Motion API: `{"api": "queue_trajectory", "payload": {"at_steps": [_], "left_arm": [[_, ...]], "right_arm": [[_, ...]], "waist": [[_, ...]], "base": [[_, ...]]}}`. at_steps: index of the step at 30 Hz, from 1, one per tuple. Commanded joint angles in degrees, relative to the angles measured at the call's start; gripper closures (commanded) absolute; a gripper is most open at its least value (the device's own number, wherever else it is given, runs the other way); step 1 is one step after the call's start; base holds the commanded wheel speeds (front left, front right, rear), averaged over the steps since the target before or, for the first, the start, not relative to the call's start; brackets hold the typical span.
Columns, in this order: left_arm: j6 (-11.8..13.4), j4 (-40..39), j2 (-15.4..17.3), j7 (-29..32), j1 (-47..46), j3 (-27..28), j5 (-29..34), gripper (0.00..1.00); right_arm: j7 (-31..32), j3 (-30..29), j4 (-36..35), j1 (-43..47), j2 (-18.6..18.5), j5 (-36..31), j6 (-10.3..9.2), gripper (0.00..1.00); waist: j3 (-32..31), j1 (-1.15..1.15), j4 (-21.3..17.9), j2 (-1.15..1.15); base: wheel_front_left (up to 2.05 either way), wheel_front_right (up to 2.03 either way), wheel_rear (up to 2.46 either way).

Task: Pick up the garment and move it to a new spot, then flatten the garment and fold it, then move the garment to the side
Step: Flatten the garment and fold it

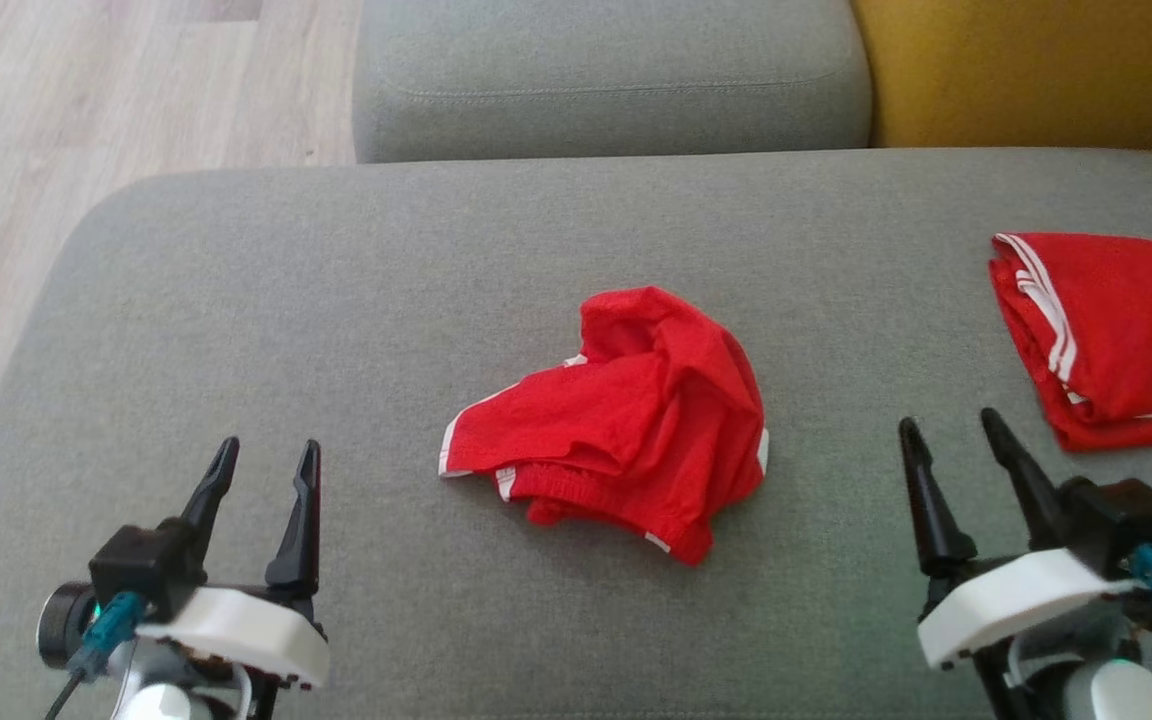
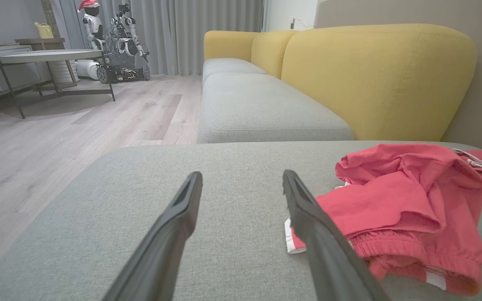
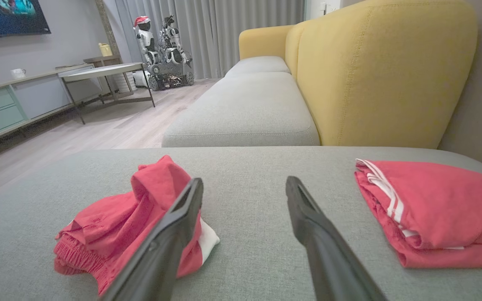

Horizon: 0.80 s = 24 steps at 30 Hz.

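A crumpled red garment (image 1: 626,420) with white trim lies in a heap at the middle of the grey sofa seat (image 1: 336,300); the left wrist view has the garment (image 2: 404,209) at its right, the right wrist view has the garment (image 3: 128,221) at its left. My left gripper (image 1: 266,465) hovers open at the lower left, well apart from the heap. At the lower right, my right gripper (image 1: 951,425) is open too, between the heap and another cloth. Nothing sits between either pair of fingers.
A second red garment (image 1: 1116,335) with white stripes lies folded at the seat's right edge, also in the right wrist view (image 3: 437,209). Behind are a grey cushion (image 1: 606,80) and a yellow backrest (image 1: 1026,70). Wooden floor (image 1: 56,150) drops off at the left.
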Motion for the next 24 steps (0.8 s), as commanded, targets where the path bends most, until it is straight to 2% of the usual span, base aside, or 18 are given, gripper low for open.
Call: {"api": "queue_trajectory", "payload": {"at_steps": [1,4,13,24], "left_arm": [[0.31,-2.18,1.41,-0.06,-3.27,1.56,-0.25,0.00],[0.18,-2.21,1.40,-0.04,-3.79,1.24,-0.19,0.00],[-0.36,-1.71,0.36,-0.91,-7.54,-0.56,0.26,0.00],[-0.70,0.85,-1.25,-3.05,-11.21,-1.52,0.34,0.00]], "right_arm": [[0.53,2.68,-1.74,-1.78,-0.27,-0.01,-0.05,0.00],[1.56,5.43,-0.84,-2.53,-0.58,0.23,-0.05,0.00],[5.63,21.92,7.35,-12.26,-4.77,3.83,-0.05,0.00],[7.10,28.98,22.06,-24.77,-5.86,3.28,-0.05,0.00]], "waist": [[0.39,0.00,0.67,0.00],[0.86,0.00,1.32,0.00],[5.26,0.00,5.82,0.00],[9.01,0.00,8.40,0.00]], "base": [[0.00,0.00,0.00],[0.00,0.00,0.00],[0.00,0.00,0.00],[0.00,0.00,0.00]]}}
